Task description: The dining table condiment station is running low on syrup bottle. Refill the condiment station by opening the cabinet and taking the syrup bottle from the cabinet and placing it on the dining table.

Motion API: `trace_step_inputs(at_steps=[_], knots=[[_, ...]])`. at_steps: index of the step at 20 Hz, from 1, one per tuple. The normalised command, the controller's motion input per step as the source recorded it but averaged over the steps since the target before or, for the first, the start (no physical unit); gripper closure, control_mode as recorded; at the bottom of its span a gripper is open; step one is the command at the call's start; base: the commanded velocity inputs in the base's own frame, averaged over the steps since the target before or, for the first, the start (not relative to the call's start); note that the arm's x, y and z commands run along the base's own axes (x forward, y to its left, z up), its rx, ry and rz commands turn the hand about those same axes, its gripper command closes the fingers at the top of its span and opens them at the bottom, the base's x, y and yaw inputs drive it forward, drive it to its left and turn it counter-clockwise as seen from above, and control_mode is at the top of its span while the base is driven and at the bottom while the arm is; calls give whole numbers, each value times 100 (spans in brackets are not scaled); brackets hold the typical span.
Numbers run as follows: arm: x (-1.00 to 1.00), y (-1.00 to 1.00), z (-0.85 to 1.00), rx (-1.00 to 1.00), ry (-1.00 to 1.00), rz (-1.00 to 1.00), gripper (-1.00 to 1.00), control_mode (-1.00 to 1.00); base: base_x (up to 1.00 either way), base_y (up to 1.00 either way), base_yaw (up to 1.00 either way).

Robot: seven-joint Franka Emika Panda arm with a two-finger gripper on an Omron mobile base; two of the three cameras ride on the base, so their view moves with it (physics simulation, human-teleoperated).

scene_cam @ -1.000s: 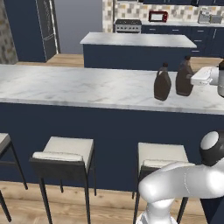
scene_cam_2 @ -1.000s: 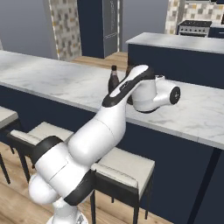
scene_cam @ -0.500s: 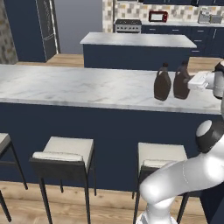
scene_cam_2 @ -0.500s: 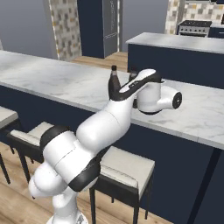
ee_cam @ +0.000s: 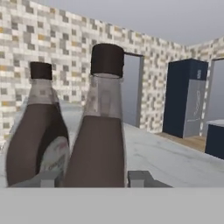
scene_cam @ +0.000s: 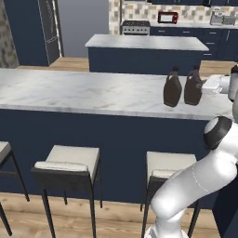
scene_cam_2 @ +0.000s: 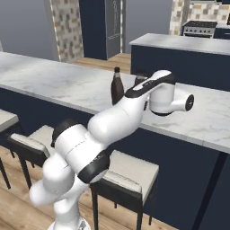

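Two syrup bottles stand upright on the dining table (scene_cam: 93,93), close side by side toward its right end. From the left base view the near bottle (scene_cam: 193,86) is the one by the robot's hand, and the second bottle (scene_cam: 172,87) sits just to its left, the two almost touching at their bellies. Both are dark brown with black caps and narrow necks. The white arm bends up from the floor beside the stools (scene_cam: 69,160) and reaches across the marble top, its wrist level with the bottles. From the right base view one bottle (scene_cam_2: 117,86) shows behind the forearm, the other mostly hidden by the arm. In the hand view the near bottle (ee_cam: 99,135) stands right between the two fingertips (ee_cam: 138,178), with the gripper (ee_cam: 94,179) straddling its middle; the fingertips sit on either side of the bottle's body, with what looks like a little gap on each side, so I cannot tell whether they are pressing on it or just beside it. The other bottle (ee_cam: 37,135) is off to the left of that view, partly behind one fingertip. Behind the table stands a smaller marble-topped island (scene_cam: 144,44), and beyond it a stove (scene_cam: 135,27) and a red microwave (scene_cam: 167,17) against a tiled wall.
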Motion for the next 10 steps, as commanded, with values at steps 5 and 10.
trace_step_inputs(at_steps=[5, 10], knots=[[0, -1, -45, -1, -9, 15, 100, -100, 0, 0, 0], [0, 0, -27, -1, -6, 14, -100, -100, 0, 0, 0]])
